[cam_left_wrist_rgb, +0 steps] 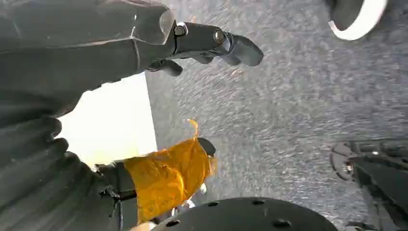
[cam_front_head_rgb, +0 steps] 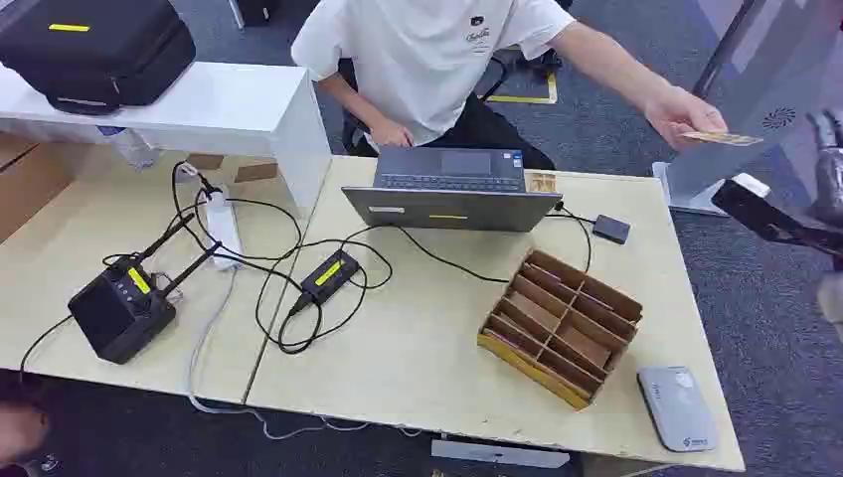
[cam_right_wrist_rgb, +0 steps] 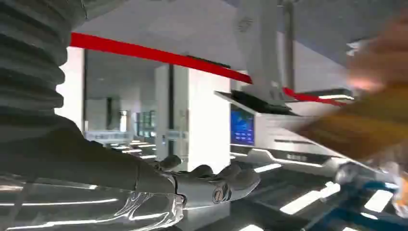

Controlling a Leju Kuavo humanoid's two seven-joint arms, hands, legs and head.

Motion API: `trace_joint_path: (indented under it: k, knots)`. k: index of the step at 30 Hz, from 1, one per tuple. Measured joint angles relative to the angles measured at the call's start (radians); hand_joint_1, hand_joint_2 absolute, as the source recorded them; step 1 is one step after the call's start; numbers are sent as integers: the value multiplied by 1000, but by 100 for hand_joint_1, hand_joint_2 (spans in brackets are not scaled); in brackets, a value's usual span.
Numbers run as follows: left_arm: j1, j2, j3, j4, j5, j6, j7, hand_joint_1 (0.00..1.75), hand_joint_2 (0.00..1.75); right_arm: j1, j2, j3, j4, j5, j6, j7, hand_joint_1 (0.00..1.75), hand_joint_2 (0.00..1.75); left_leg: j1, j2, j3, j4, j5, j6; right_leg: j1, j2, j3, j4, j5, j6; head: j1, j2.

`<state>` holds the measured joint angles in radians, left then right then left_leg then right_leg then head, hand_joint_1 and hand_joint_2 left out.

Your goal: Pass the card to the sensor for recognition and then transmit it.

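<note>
grey carpet floor around a pale wooden desk, seen from above in the head view. a person in a white t-shirt sits at the far edge of the desk behind an open laptop; the face is cut off by the frame. the person's outstretched hand reaches past the desk's far right corner and holds a yellowish card in the air, off the desk and above the carpet. print on the card too small to read.

near the desk's right edge: a brown cardboard sorting tray with slanted compartments; cannot tell whether any slot holds cards. at the near right corner, a flat grey card reader. a small dark box sits just right of the laptop, cabled to it. left part of the desk: a black box with antennas, a white power strip, a small black adapter, tangled black cables.

right hand is mostly cut off at the right edge of the head view, near the card but apart from it. in the right wrist view the right hand's fingers lie stretched out, holding nothing; a blurred orange-brown shape at the far side is hard to make out.

left hand in the left wrist view: dark fingers slightly curled, apart, nothing between them, grey carpet beyond. an orange crumpled piece lies close to the arm; what it is, unclear.
</note>
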<state>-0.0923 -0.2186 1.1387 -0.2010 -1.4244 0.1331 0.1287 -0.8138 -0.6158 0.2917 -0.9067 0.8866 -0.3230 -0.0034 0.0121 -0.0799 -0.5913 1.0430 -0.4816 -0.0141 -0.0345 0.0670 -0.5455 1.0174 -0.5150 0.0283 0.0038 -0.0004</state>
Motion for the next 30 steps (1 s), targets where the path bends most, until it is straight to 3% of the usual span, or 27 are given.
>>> trace_joint_path:
  k: [3, 7, 9, 10, 17, 18, 19, 20, 30]
  knots:
    - [0, 0, -26, 0, -27, 8, -99, 0, 175, -8, 52, 50, -15, 15, -29, 0, 0, 175, 0, 0, 0, 0, 0, 0, 0, 0, 0, 0, 0, 0, 0, 0]
    - [1, -6, -47, 0, -32, 26, -176, 0, 175, -7, 102, 89, -26, 18, -62, 3, 0, 175, 0, -2, 0, 0, 0, 0, 0, -2, 0, 0, 0, 0, 0, 0]
    - [0, -9, -53, 0, -28, 14, -182, 0, 175, -7, 123, 106, -28, 21, -71, 3, 0, 175, 0, -1, -1, 0, 0, 0, 0, -2, 0, 0, 0, 0, 0, 0]
    - [0, -10, -53, 0, -25, 6, -182, 0, 0, -7, 135, 114, -28, 25, -76, 3, 0, 175, 0, -1, -1, 0, 0, 0, 0, -1, 0, 0, 0, 0, 0, 0]
    - [1, -15, -53, 0, 16, -92, -196, 0, 0, -7, 186, 148, -28, 30, -97, 2, 0, 175, 0, -1, -1, 0, 0, 0, 0, -2, 0, 0, 0, 0, 0, 0]
    - [1, -15, -53, 0, 17, -96, -195, 0, 0, -7, 190, 151, -28, 29, -99, 1, 126, 175, 0, -1, -1, 0, 0, 0, 0, -2, 0, 0, 0, 0, 0, 0]
    - [2, -15, -53, 0, 19, -101, -194, 0, 0, -7, 193, 153, -28, 27, -100, 0, 168, 175, 0, -2, -1, 0, 0, 0, 0, -2, 0, 0, 0, 0, 0, 0]
    - [2, -15, -53, 0, 21, -106, -192, 0, 0, -7, 195, 155, -28, 27, -101, -2, 175, 175, 0, -2, -1, 0, 0, 0, 0, -2, 0, 0, 0, 0, 0, 0]
    - [3, -15, -52, 0, 24, -117, -187, 0, 0, 20, 200, 155, -40, -42, -129, -40, 175, 175, 0, -1, -1, 0, 0, 0, 0, -2, -1, -1, 0, 0, 0, 0]
